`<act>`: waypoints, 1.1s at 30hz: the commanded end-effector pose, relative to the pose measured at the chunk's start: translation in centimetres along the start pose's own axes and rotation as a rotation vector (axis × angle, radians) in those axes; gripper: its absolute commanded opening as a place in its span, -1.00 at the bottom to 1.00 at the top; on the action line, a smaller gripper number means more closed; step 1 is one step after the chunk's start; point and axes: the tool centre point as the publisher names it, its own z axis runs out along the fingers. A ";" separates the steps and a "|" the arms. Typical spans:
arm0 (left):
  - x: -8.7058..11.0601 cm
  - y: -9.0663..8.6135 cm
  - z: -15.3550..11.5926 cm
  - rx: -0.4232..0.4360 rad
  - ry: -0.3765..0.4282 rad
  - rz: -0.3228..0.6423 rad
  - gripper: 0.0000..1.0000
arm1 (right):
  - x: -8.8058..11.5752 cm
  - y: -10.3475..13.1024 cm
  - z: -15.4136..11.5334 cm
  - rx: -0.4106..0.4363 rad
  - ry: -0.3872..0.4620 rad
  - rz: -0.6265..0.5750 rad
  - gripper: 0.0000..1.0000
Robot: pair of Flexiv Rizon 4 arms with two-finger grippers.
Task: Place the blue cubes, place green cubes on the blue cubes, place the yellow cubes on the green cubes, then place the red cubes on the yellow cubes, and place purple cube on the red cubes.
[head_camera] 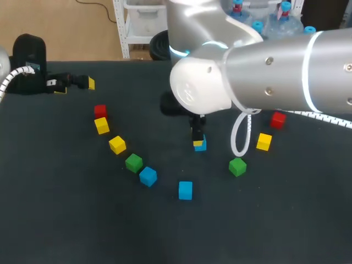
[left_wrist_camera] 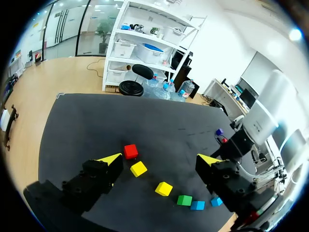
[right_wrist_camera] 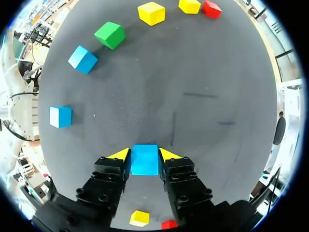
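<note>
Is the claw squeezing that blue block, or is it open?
Shut on it. In the right wrist view, the right gripper has both yellow-tipped fingers touching the blue cube, one on each side.

You are in a robotics lab in an office-like room: your silver robot arm (head_camera: 286, 66) hangs over a dark-covered table (head_camera: 66, 220) on a wood floor (left_wrist_camera: 63, 72), with white shelving (left_wrist_camera: 140, 35) of storage bins (left_wrist_camera: 152, 52), water jugs (head_camera: 280, 22) and desks (left_wrist_camera: 227, 89) around it.
</note>
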 end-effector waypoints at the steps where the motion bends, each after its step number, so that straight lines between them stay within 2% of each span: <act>1: 0.1 0.2 0.0 0.012 -0.006 0.002 1.00 | 0.0 -0.3 0.1 -0.008 0.002 0.011 -1.00; 8: 0.1 0.2 0.0 0.012 -0.006 0.002 1.00 | 0.2 -0.3 0.3 -0.013 -0.005 0.024 -1.00; 9: 0.1 0.2 0.0 0.012 -0.006 0.002 1.00 | 0.2 -0.2 0.3 -0.014 -0.004 0.022 -0.66; 10: 0.1 0.2 0.0 0.012 -0.006 0.002 1.00 | 0.1 -0.2 0.3 -0.015 0.000 0.027 -0.07; 11: 0.1 0.2 0.0 0.012 -0.006 0.002 1.00 | 0.2 -0.1 0.4 -0.015 -0.001 0.027 1.00; 16: 0.1 0.2 0.0 0.012 -0.006 0.002 1.00 | 0.3 0.2 0.0 -0.013 -0.032 0.042 1.00; 20: 0.1 0.2 0.0 0.012 -0.006 0.002 1.00 | 0.2 1.5 -1.7 0.012 -0.073 0.024 1.00; 27: 0.1 0.2 0.0 0.012 -0.006 0.002 1.00 | -0.2 7.0 -3.6 0.043 -0.116 -0.013 1.00; 33: 0.1 0.2 0.0 0.012 -0.006 0.002 1.00 | -1.1 11.4 -3.5 0.023 -0.124 -0.121 1.00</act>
